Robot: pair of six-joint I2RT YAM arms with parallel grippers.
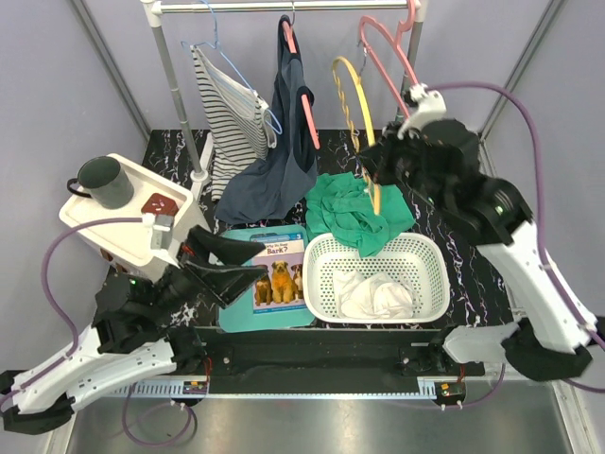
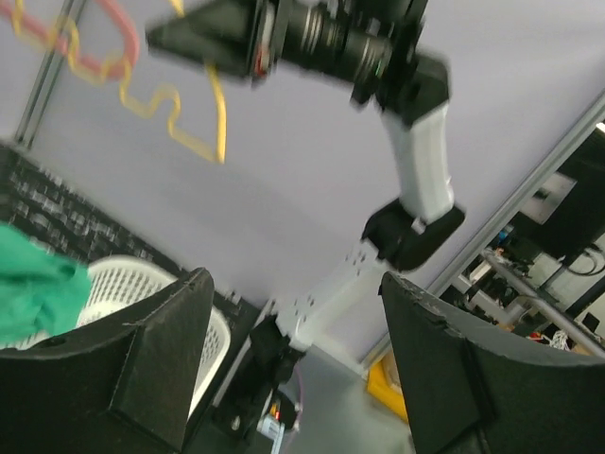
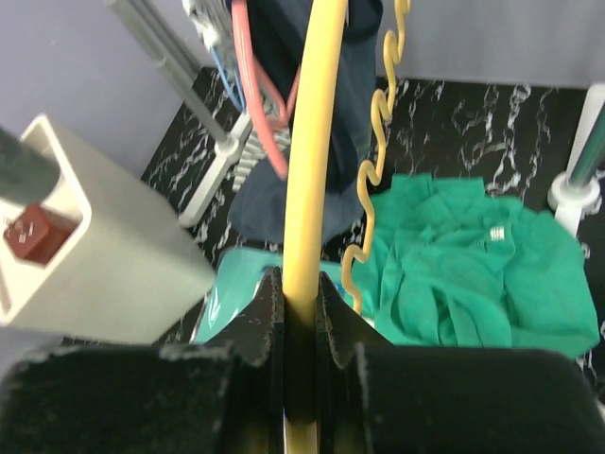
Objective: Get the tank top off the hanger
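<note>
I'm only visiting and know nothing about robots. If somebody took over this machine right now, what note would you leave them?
Left gripper: open, empty, high over the table.
Right gripper: shut on the yellow hanger, holding it up above the table.
Green tank top: crumpled on the table, one edge draped over the white basket rim.
Done: the top looks free of the hanger.
Left: check that no strap is caught, then probably set the hanger down or hang it on the rail.
</note>
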